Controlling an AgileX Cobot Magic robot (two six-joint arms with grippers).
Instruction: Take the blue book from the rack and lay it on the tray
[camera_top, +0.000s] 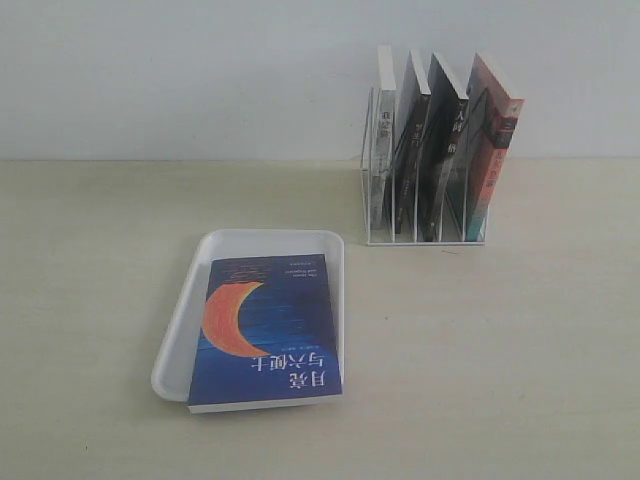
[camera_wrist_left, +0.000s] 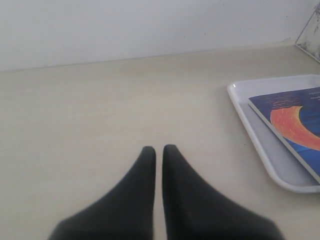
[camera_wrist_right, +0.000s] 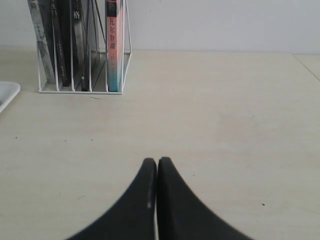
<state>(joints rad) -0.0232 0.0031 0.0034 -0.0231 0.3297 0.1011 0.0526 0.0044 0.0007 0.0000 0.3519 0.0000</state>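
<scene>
The blue book (camera_top: 268, 333) with its orange crescent moon lies flat, cover up, on the white tray (camera_top: 185, 310); its near edge reaches just past the tray's front rim. The left wrist view catches the tray (camera_wrist_left: 260, 147) and the book (camera_wrist_left: 295, 125) off to one side. The white wire rack (camera_top: 420, 238) stands at the back right, also visible as the rack (camera_wrist_right: 82, 90) in the right wrist view. My left gripper (camera_wrist_left: 158, 148) is shut over bare table, holding nothing. My right gripper (camera_wrist_right: 157, 161) is shut too, apart from the rack. Neither gripper appears in the exterior view.
Several books stay upright in the rack: a pale one (camera_top: 383, 130), two black-spined ones (camera_top: 410, 150), and a red-and-teal-spined one (camera_top: 495, 150). A pale wall runs behind the light wooden table (camera_top: 520, 360).
</scene>
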